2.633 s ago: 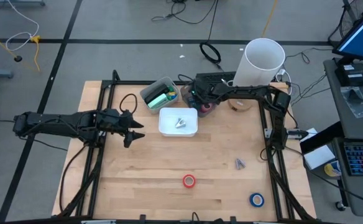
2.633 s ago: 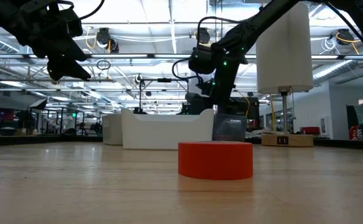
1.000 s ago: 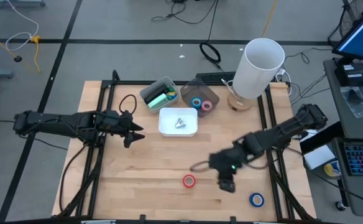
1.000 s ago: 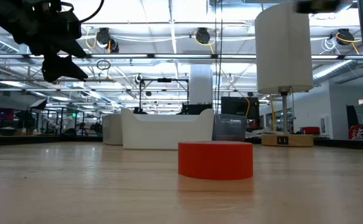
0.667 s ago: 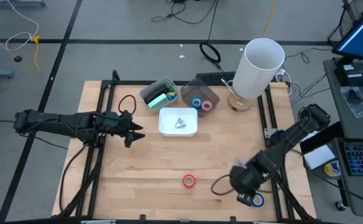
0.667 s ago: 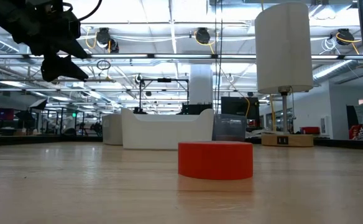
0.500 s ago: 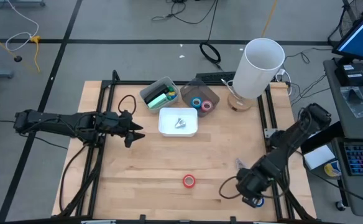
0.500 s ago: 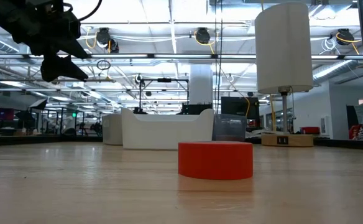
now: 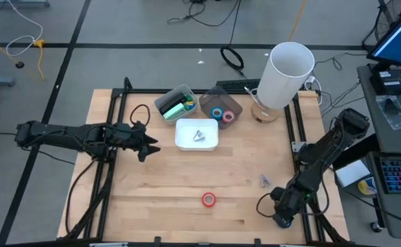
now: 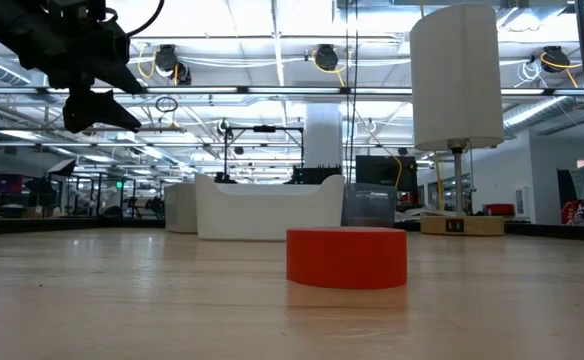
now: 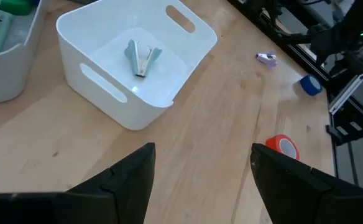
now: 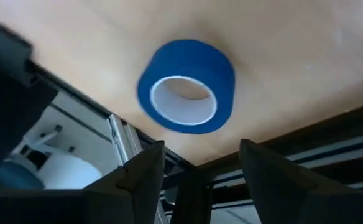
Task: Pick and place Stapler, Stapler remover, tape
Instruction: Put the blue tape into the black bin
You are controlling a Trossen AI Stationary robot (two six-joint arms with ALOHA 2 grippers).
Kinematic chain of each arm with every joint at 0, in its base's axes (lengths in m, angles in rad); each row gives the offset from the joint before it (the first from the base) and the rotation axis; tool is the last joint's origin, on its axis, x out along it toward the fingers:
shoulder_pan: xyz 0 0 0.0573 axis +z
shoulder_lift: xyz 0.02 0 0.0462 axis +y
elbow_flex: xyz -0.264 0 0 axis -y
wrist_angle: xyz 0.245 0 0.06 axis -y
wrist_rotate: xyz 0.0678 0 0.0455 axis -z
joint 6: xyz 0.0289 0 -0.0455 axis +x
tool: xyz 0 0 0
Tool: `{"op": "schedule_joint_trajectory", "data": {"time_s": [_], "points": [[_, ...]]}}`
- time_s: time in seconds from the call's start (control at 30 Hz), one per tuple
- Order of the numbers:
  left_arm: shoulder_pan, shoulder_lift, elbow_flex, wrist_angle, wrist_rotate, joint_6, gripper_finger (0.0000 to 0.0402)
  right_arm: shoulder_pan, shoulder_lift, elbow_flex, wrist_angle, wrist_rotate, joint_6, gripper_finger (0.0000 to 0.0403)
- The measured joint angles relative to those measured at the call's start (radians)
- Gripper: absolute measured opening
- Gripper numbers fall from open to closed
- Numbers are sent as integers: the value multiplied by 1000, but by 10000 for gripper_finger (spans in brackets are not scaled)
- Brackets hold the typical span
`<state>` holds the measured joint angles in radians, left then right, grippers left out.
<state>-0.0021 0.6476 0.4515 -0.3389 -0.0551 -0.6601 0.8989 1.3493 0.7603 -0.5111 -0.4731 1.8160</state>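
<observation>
The right gripper [image 9: 281, 217] is hovering, fingers apart, over the blue tape roll [image 12: 186, 87] at the table's [image 9: 159, 178] five o'clock corner; the left gripper [image 9: 147, 144], fingers apart, is waiting at nine o'clock.

Four tape rolls [image 9: 209, 200] — three bins [image 9: 197, 134]

My rig sits on a grey concrete floor [image 9: 152, 68] crossed by dark lines.
I see black cables [image 9: 207, 14] at twelve o'clock, a blue-lit monitor [image 9: 399, 38] at two, bright ceiling lights [image 10: 272, 45] overhead.
</observation>
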Motion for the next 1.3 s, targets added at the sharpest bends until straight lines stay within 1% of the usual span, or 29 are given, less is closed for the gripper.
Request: {"op": "schedule_joint_trajectory", "data": {"time_s": [0.1, 0.23, 0.37, 0.57, 0.7, 0.83, 1.07, 1.3], "points": [[0, 0, 0, 0, -12, 0, 262, 6, -14, -70, 71, 2, 70, 207], [0, 0, 0, 0, -48, 0, 262, 6, -20, -129, 132, 10, 115, 204], [0, 0, 0, 0, -51, -1, 262, 6, -21, -152, 162, 74, 143, 200], [0, 0, 0, 0, -51, -7, 262, 5, -24, -185, 174, 71, 153, 199], [0, 0, 0, 0, -51, -7, 262, 5, -23, -194, 173, 72, 155, 195], [0, 0, 0, 0, -51, -7, 262, 5, -22, -196, 203, 51, 152, 178], [1, 0, 0, 0, -51, -3, 262, 5, -21, -197, 225, 48, 116, 150], [0, 0, 0, 0, -52, -3, 262, 5, -21, -197, 240, 34, 90, 141]]}}
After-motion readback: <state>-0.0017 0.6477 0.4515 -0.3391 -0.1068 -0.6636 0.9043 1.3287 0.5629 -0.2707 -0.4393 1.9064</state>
